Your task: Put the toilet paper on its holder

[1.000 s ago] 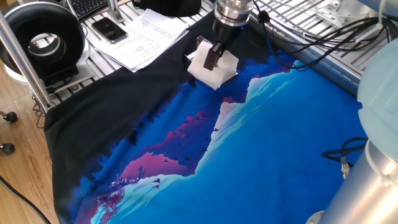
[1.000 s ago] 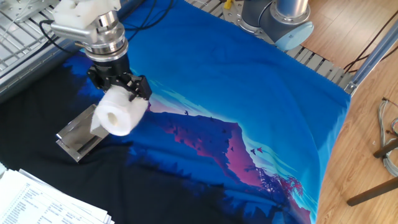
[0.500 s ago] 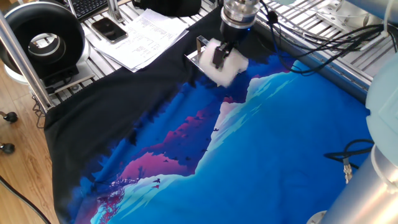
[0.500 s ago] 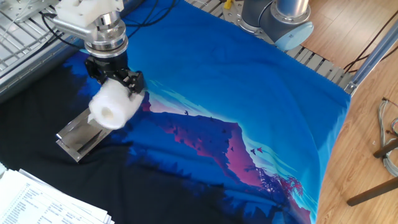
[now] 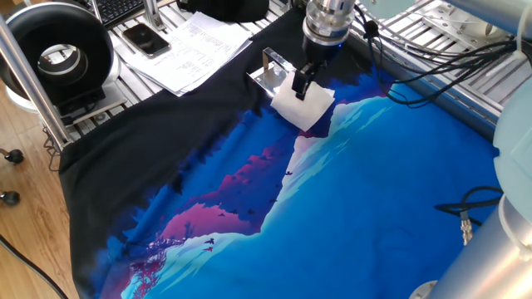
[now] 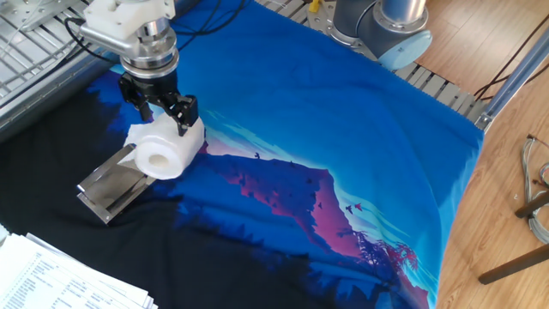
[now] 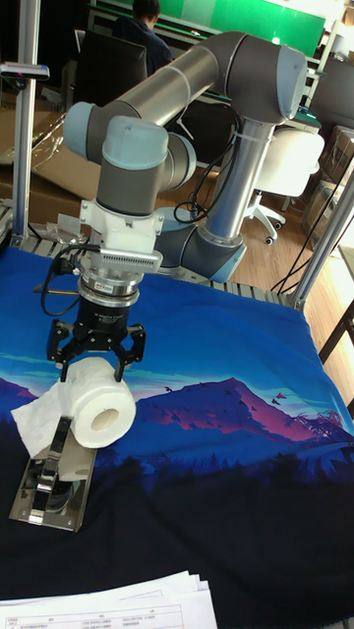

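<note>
Holder (image 7: pixel 51 488) rod hidden behind toilet paper (image 7: pixel 97 410); contact unclear.

The end effector (image 5: pixel 304 76) hangs from the top of the picture over the toilet paper (image 5: pixel 302 105); one dark finger lies against the roll's upper side, and whether the jaws grip it cannot be told from here. The roll rests on the blue-and-black mountain-print cloth (image 5: pixel 349 199) that covers the bench, touching the holder (image 5: pixel 270 73) — a shiny plate with an upright edge just to its upper left. Farther left lie printed paper sheets (image 5: pixel 191 51) with a dark phone (image 5: pixel 145 38) on them, and a large black round device (image 5: pixel 56 51) — well apart from the roll.
</note>
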Controlling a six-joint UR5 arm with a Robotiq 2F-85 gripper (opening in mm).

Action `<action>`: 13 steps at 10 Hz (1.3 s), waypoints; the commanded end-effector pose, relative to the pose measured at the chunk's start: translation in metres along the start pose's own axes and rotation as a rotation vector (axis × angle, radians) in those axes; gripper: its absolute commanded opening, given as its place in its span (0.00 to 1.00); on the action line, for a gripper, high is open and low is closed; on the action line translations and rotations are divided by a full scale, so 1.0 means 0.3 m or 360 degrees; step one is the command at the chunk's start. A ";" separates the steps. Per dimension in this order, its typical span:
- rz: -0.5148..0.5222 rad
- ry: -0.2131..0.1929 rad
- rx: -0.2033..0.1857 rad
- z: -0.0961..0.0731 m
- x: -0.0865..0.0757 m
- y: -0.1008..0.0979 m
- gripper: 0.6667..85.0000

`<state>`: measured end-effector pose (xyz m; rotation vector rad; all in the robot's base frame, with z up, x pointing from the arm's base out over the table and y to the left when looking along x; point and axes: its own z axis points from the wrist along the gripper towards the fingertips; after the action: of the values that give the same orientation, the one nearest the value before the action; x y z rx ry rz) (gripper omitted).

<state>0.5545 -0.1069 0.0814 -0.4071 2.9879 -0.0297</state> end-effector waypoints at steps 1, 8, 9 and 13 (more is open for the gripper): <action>-0.0057 -0.0093 -0.0088 0.001 -0.044 0.044 1.00; -0.0112 -0.0220 -0.0072 0.012 -0.123 0.035 1.00; -0.0152 -0.0279 0.0018 0.017 -0.160 -0.013 1.00; -0.0171 -0.0364 -0.0054 0.049 -0.207 0.025 1.00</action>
<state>0.6036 -0.0908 0.0761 -0.5399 2.7853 0.0111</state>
